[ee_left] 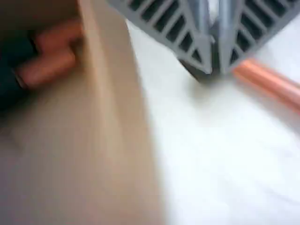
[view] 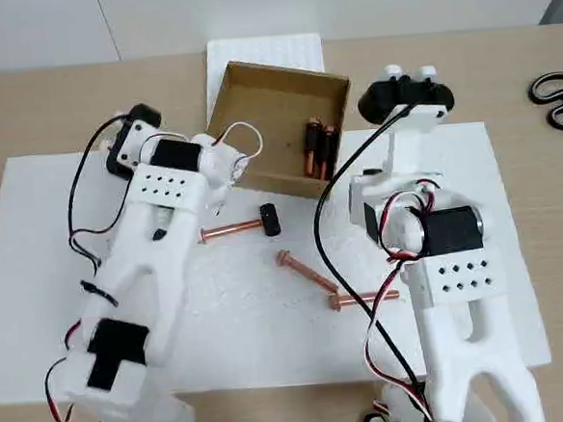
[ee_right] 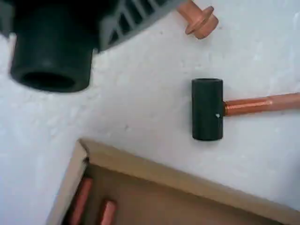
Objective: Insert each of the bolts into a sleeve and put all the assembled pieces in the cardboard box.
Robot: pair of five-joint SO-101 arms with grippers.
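Right gripper (ee_right: 58, 21) clamps a loose sleeve (ee_right: 51, 54) just off the cardboard box (view: 277, 178). Unsleeved bolt (view: 236, 231) lies flat, long axis along the box's near wall. Left gripper (ee_left: 214, 68), fingers pressed together and empty, sits beside its bare shank.

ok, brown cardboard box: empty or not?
Not empty: copper-and-black bolt pieces lie inside the brown cardboard box, against one wall.

Bright, even light from above in the high view: the white mat (view: 270, 318) glows pale, and the arms (view: 150, 268) cast only faint, soft-edged shadows onto it. Right wrist view: sleeve (ee_right: 206, 108) lays a weak, diffuse shadow on the mat. Left wrist view: cardboard box (ee_left: 93, 140) wall sits dull beside brightly lit mat.
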